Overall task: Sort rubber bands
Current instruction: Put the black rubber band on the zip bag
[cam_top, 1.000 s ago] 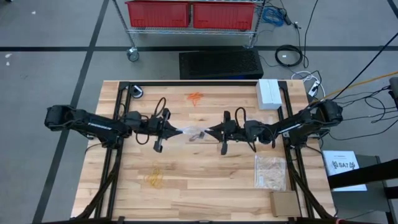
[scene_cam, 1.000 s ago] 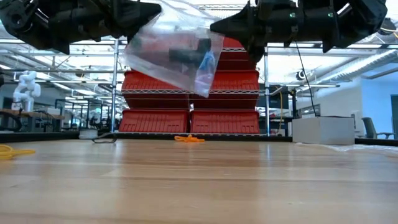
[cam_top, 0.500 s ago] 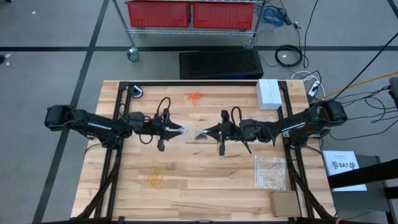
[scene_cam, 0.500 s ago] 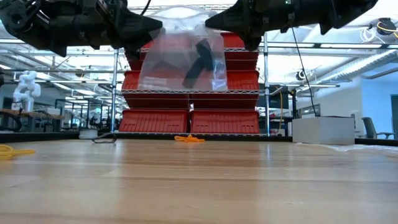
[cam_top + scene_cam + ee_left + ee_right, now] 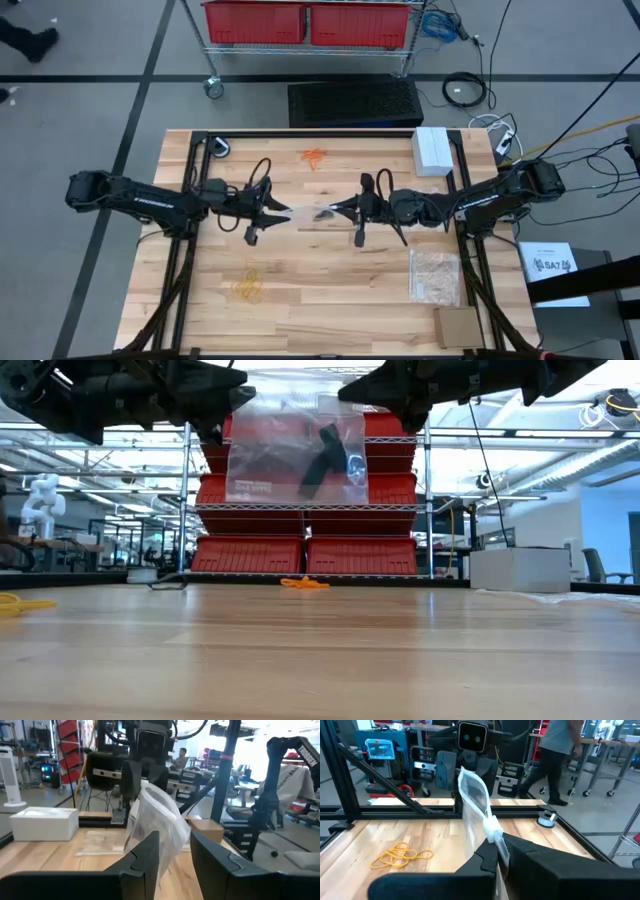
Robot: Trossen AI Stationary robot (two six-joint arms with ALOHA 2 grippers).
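Note:
A clear plastic bag [image 5: 290, 460] with black rubber bands [image 5: 325, 458] inside hangs above the table's middle, between my two grippers. My right gripper [image 5: 337, 211] is shut on it. My left gripper [image 5: 287, 212] stands open at the bag's other upper corner, with the bag's edge [image 5: 172, 837] in the gap between its fingers. On the wood, an orange cluster of rubber bands [image 5: 314, 156] lies at the far middle. A pale yellow cluster [image 5: 248, 287] lies at the near left. My right gripper pinches the bag's thick top strip [image 5: 492, 827] between its two fingers, at the upper corner toward the table's right. The fingers come in level from the table's right. The bag hangs flat and upright below them, clear of the table. My left gripper's open fingers [image 5: 147, 852] flank the bag's edge; whether they touch it, I cannot tell.
A white box [image 5: 432, 150] stands at the far right. A second clear bag [image 5: 434, 275] and a cardboard piece [image 5: 457, 326] lie at the near right. A small roll [image 5: 220, 148] sits at the far left corner. A person walks in the room beyond [image 5: 560, 750].
My left gripper has opened and let go of the bag's corner. The bag, which was drawn slanting between both grippers, now hangs square between them. My right gripper has risen a little.

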